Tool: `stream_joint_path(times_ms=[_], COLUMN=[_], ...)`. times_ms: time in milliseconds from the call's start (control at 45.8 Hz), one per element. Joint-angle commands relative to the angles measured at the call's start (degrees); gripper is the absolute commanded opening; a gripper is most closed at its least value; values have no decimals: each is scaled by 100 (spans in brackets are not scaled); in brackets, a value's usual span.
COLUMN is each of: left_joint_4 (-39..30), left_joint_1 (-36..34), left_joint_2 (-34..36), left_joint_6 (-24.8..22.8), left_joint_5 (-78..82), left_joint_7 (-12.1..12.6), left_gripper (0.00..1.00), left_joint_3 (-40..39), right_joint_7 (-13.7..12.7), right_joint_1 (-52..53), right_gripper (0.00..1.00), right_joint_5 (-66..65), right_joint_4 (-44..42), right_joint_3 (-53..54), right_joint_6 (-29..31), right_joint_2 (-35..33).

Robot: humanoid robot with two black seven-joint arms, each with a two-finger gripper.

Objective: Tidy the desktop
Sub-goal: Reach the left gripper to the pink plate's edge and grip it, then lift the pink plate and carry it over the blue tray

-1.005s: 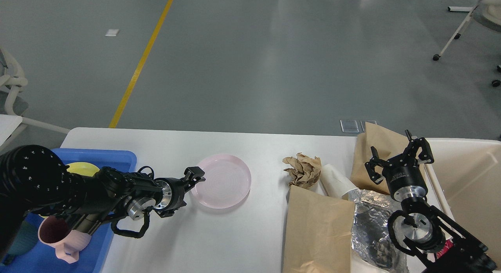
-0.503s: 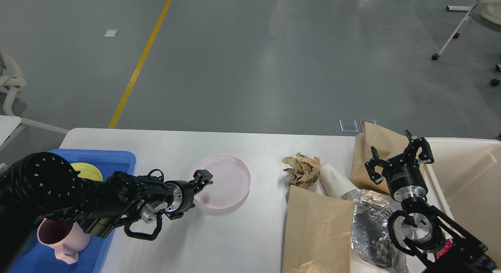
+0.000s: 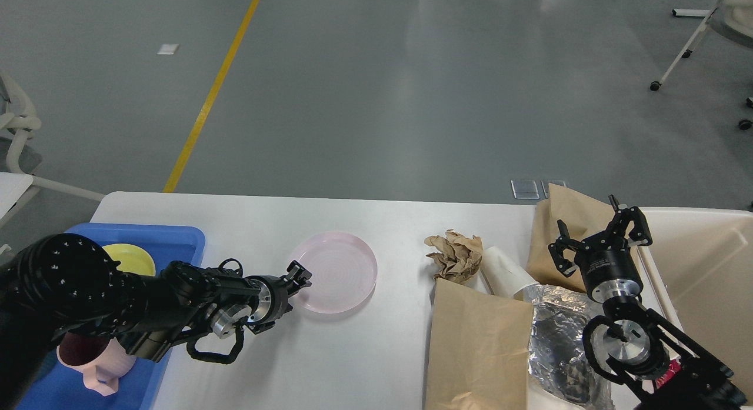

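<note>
The white desktop (image 3: 365, 351) fills the lower part of the head view. A pink plate (image 3: 338, 272) lies flat on it, left of centre. My left gripper (image 3: 299, 276) is low at the plate's left rim; it is seen small and dark, so I cannot tell whether its fingers hold the rim. My right gripper (image 3: 600, 230) is open and empty, raised over a brown paper bag (image 3: 567, 222) at the right. Crumpled brown paper (image 3: 454, 254), a white paper cup (image 3: 506, 272), a flat brown bag (image 3: 479, 345) and crumpled foil (image 3: 556, 333) lie on the desktop's right half.
A blue tray (image 3: 176, 236) at the left edge holds a yellow bowl (image 3: 130, 258) and a pink mug (image 3: 97, 363). A beige bin (image 3: 706, 269) stands at the far right. Grey floor with a yellow line lies beyond the desktop.
My left gripper reached right to the plate's left rim, then drew back slightly and lower. The plate has stayed in place. The right arm has not moved.
</note>
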Motion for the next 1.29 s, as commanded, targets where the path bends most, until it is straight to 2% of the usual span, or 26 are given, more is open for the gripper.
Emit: stream_joint_path(times_ms=[0,197,306,393,568,634,809,1268], left_joint_4=[12,12,12,12,4,-5,-5,-84], left_joint_1=[2,2,2,-7,-7,-25,-60,-130], left_joint_2=[-8,0,9,18,27,36,44,88], left_joint_6=[-3,-47,-65,-152,-196,-266,-557,-601], left_joint_5=[3,12,29,20,20,20,20,20], left_joint_7=[10,19,124,212,221,238,256,396], left_gripper=[51,38,31,28,20,12,0,0], left_joint_3=[-17,-17,-17,-17,-25,-25,-17,-17], right_joint_7=[0,0,0,0,0,0,0,0], right_joint_1=[0,0,0,0,0,0,0,0], right_gripper=[100,100,100,100,100,100,100,100], right_joint_5=[0,0,0,0,0,0,0,0], right_joint_4=[-1,-1,-1,-1,-1,-1,-1,-1], right_joint_3=[6,-3,-3,-3,-3,6,-3,-3], right_joint_6=[0,0,0,0,0,0,0,0], right_joint_2=[0,0,0,0,0,0,0,0])
